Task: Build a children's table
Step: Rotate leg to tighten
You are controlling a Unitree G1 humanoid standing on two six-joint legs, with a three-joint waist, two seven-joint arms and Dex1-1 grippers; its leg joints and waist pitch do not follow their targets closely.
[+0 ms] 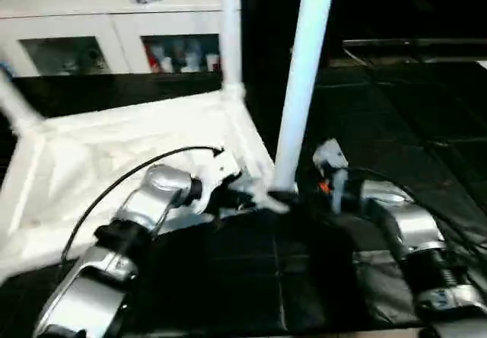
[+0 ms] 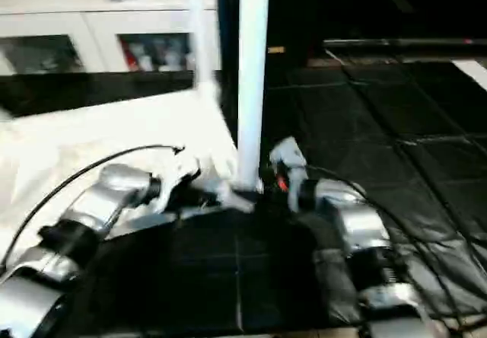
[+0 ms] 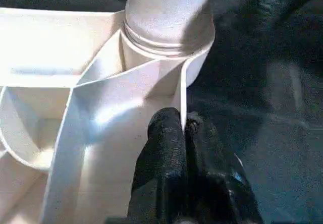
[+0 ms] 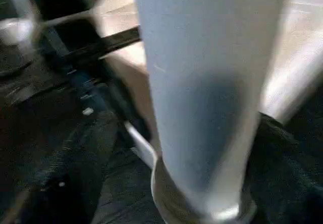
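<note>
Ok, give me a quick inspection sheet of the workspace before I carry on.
Surface: black tiled floor mat.
Job's things: white table top lies underside up; near leg stands in its corner socket; another leg stands at the far corner.
Clutter: nothing seen.
Grippers: left gripper shut on the table top's rim; right gripper beside the near leg's base.
Cables: black cable over the left forearm.
Surroundings: white cabinet with glass doors.

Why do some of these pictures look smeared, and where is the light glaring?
In the right eye view the far leg is smeared and the tabletop washes out white; in the left wrist view glare bleaches the ribbed underside while the claw's fingers sit dark; in the right wrist view the near leg looms soft-edged, its background streaked.
</note>
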